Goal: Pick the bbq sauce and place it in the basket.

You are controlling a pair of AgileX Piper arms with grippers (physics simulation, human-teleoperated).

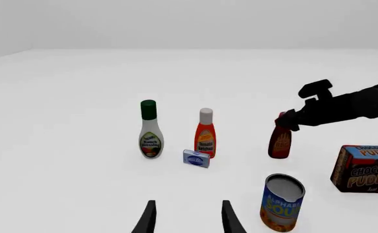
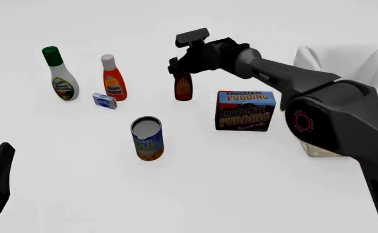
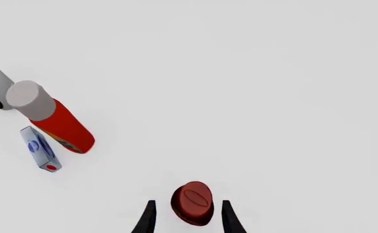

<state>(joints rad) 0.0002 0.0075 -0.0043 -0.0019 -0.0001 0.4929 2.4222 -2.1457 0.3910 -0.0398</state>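
A: Basket (image 2: 344, 60) stands at the table's (image 2: 196, 189) far right, to the right of the pudding box (image 2: 245, 110).

B: And the bbq sauce (image 2: 183, 86)?

A: Upright left of that box, right claw (image 3: 185, 216) spread around its cap. Left claw (image 1: 186, 218) spread, empty.

You've got three bottles on the table (image 2: 196, 189): one bbq sauce (image 2: 183, 88), one ketchup (image 2: 113, 80) with a white cap, one ranch (image 2: 61, 77) with a green cap. One soup can (image 2: 147, 138). Two boxes: one chocolate pudding box (image 2: 245, 110), one small blue box (image 2: 105, 101) just beside the ketchup. One basket (image 2: 354, 63), only partly visible behind the right arm. Two arms, so two hands: right hand (image 3: 186, 216) with both its fingers in sight in its wrist view, left hand (image 1: 186, 221) likewise. Total you can count on the table: seven items, six of them loose goods plus the basket.
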